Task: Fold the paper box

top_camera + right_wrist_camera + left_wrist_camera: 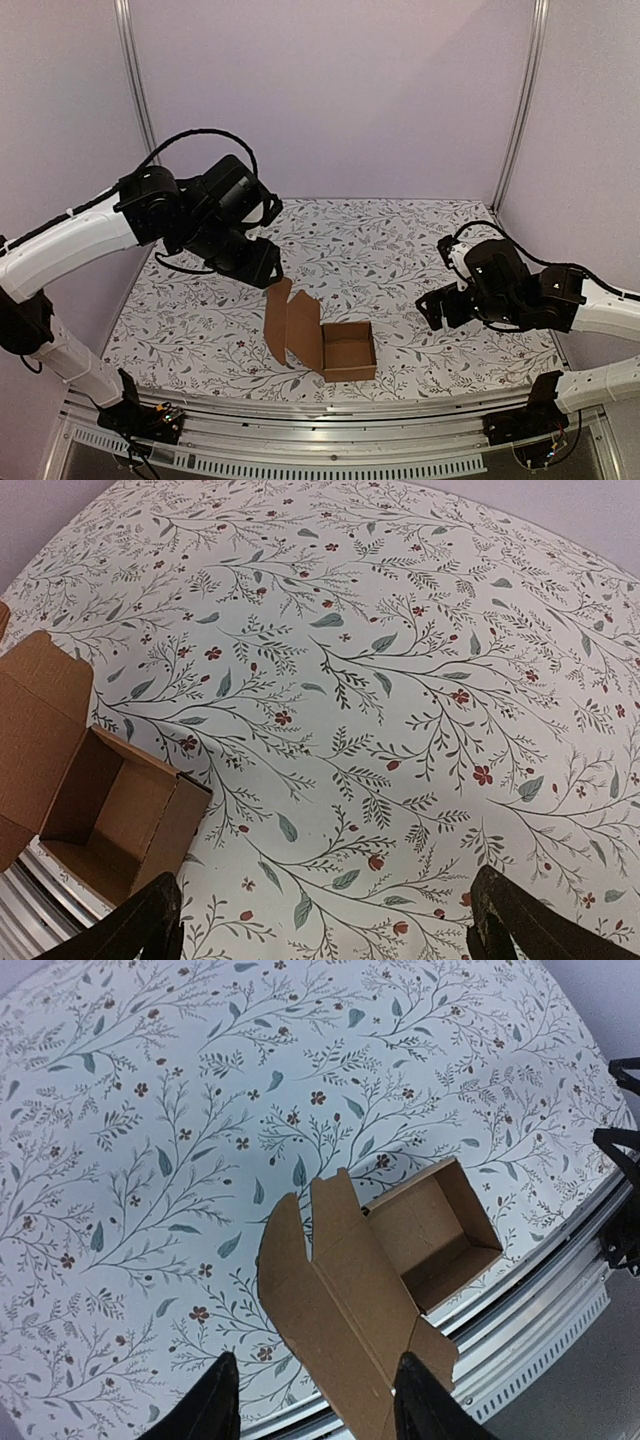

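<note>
Brown cardboard, the paper box sits open-topped close to the near edge of the worktop, about midway along it, with its lid panel standing up on the left side. My left arm reaches in from the left and bends down. The left gripper hovers high above that raised panel, fingers apart; they don't touch the cardboard. My right arm hangs low by the right edge, the right gripper spread wide, the box well clear of its fingers.
</note>
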You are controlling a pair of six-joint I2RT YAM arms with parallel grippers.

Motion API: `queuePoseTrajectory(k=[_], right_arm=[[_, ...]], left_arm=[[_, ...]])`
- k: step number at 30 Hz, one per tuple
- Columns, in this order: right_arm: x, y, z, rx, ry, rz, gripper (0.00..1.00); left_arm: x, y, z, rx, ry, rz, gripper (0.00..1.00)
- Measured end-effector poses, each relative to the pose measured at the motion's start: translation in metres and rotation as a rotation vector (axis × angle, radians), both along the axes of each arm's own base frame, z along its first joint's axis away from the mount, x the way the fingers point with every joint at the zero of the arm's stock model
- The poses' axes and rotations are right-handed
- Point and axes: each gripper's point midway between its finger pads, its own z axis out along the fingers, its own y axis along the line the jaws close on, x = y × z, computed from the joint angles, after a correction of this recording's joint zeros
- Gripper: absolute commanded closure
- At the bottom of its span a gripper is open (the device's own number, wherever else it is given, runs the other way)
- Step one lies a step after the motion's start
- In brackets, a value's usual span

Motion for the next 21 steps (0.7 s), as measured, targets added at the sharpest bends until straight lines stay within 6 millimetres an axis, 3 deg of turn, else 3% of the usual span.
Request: queuePoseTrajectory(k=[4,9,21], right_arm=[[0.002,0.002,-0.002,-0.009,0.0,0.005,0.01],[0.002,0.003,-0.001,-0.009,-0.005,0.009,0.01],[0.001,0.002,0.005,0.01,-0.02,0.009,0.03]], left_arm=[[-0.011,0.008,-0.024,-0.051,0.075,0.065,0.49],[-0.017,0.004,-0.047,-0.099,0.167,0.103,0.5],[-0.023,-0.002,-0.068,-0.161,0.271,0.132,0.61]])
